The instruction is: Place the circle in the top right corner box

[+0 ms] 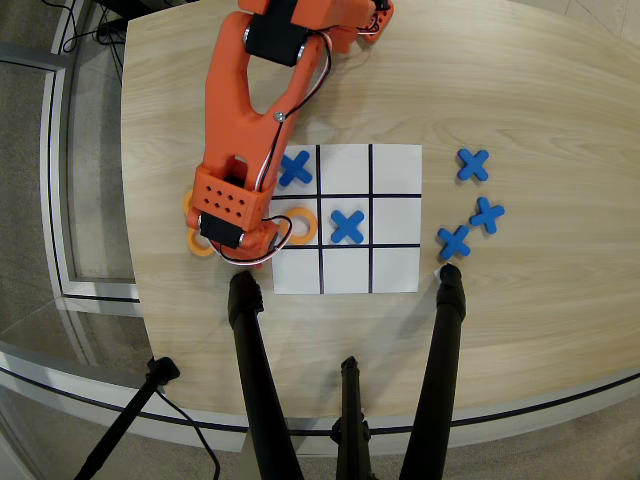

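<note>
End effector (262, 243), finger state indiscernible, beside circle (303, 225); I must lift cleanly, then carry toward top right corner box (395, 168).

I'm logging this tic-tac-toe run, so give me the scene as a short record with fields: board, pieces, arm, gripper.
board: 3x3 paper grid on a wooden table
on board: blue X top left cell; blue X centre cell; orange ring middle left cell
off board: three blue X pieces right of the grid; orange rings left of it
top right cell: blank
arm: orange arm over the grid's left edge
gripper: at the end of the arm
</note>
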{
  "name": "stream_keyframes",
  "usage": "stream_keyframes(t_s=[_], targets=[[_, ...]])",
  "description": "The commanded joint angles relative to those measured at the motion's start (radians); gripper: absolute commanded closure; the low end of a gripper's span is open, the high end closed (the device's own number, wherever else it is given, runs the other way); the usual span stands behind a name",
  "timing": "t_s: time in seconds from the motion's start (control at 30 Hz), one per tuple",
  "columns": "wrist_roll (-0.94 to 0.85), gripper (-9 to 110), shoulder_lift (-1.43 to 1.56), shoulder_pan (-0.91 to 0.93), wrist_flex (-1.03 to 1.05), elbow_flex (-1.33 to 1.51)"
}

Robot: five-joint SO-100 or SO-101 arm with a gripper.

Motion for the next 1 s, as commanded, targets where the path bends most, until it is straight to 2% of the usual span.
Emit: stream_keyframes(t_s=[0.0,0.3,0.53,0.97], targets=[[0.005,95,0.023,0.014,0.028,0.017],[-0.023,95,0.120,0.031,0.166,0.098],[-0.066,95,0.225,0.048,0.190,0.245],[-0.284,96,0.258,0.278,0.232,0.264]])
